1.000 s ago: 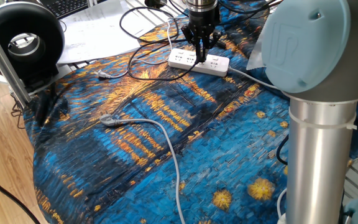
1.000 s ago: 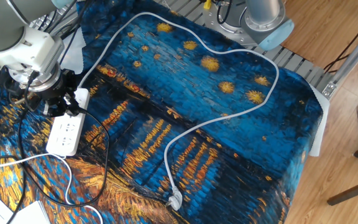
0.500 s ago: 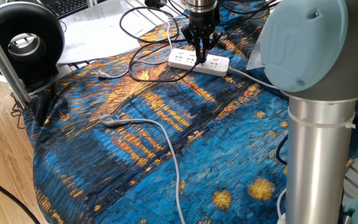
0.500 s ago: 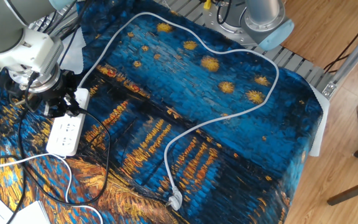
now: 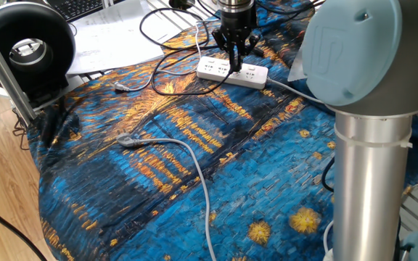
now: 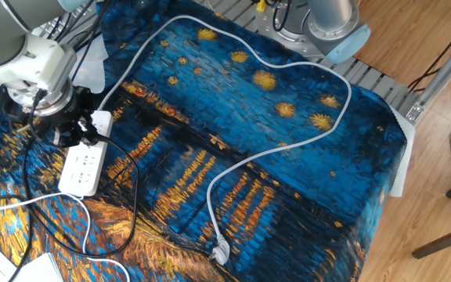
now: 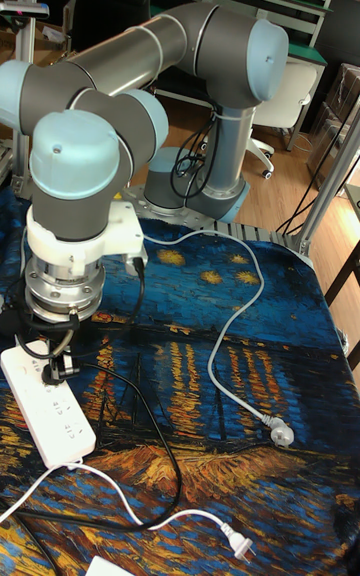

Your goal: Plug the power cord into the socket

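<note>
You're holding the black two-finger gripper (image 7: pixel 60 368) right over the long white rectangular power strip (image 7: pixel 50 417), fingers clamping the chunky black plug of the thin black power cord (image 7: pixel 160 436). Plug is sitting at the strip's top face; can't tell if seated. Grey-white cable (image 6: pixel 266 153) is lying well apart on the blue painted cloth (image 5: pixel 194 174).

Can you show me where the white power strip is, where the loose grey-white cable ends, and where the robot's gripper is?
power strip (image 7: pixel 55 426), tall fixed view, on its bare white top face.
grey-white cable (image 6: pixel 220 252), the other fixed view, on its connector tip.
gripper (image 5: pixel 236 58), one fixed view, between the fingertips above the strip.
</note>
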You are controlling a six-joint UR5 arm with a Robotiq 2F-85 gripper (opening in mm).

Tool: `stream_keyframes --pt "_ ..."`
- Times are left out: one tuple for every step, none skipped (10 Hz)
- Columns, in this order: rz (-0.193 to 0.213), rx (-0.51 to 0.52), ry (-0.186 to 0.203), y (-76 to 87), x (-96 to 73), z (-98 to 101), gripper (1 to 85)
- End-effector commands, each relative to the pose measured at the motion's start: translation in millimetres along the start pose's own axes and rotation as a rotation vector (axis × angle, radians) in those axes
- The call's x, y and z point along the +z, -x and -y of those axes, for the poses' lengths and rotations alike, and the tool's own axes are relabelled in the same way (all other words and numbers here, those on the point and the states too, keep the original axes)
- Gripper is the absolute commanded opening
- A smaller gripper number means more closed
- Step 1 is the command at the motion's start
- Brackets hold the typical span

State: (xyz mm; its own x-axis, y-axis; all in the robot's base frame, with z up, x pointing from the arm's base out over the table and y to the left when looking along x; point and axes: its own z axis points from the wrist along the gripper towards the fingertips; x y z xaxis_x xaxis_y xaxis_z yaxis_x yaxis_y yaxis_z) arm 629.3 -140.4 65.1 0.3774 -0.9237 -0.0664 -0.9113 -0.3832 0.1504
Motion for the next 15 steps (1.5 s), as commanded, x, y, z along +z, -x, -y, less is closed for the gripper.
stream_keyframes --pt "0.025 -0.012 -0.01 3.0 2.6 3.4 1.3" --pt "0.031 -0.018 -0.009 3.1 1.6 2.2 1.3" --pt "0.035 -0.02 -0.006 3.6 0.8 0.8 1.3" --pt "0.033 -0.019 -0.003 3.0 0.4 0.1 1.3" --pt "0.032 -0.021 -0.003 2.3 0.2 -0.3 1.3" --pt "0.032 -0.021 -0.001 2.1 -0.2 -0.7 1.3" --pt "0.036 -0.021 -0.003 3.0 -0.4 -0.2 1.3" --pt "0.037 -0.021 -0.002 3.1 -0.2 -0.4 1.3" --pt "0.033 -0.022 0.0 1.4 -0.1 -1.2 1.3" --pt "0.033 -0.025 0.0 -0.1 0.6 -1.9 1.3" --pt "0.033 -0.025 0.0 -1.0 1.0 -3.3 1.3" --pt "0.033 -0.028 0.001 -1.6 1.0 -4.1 1.3" --pt "0.037 -0.027 0.002 -0.5 0.8 -3.7 1.3" --pt "0.037 -0.03 0.002 -0.3 1.1 -2.2 1.3" --pt "0.041 -0.033 0.0 0.5 2.0 -1.1 1.3"
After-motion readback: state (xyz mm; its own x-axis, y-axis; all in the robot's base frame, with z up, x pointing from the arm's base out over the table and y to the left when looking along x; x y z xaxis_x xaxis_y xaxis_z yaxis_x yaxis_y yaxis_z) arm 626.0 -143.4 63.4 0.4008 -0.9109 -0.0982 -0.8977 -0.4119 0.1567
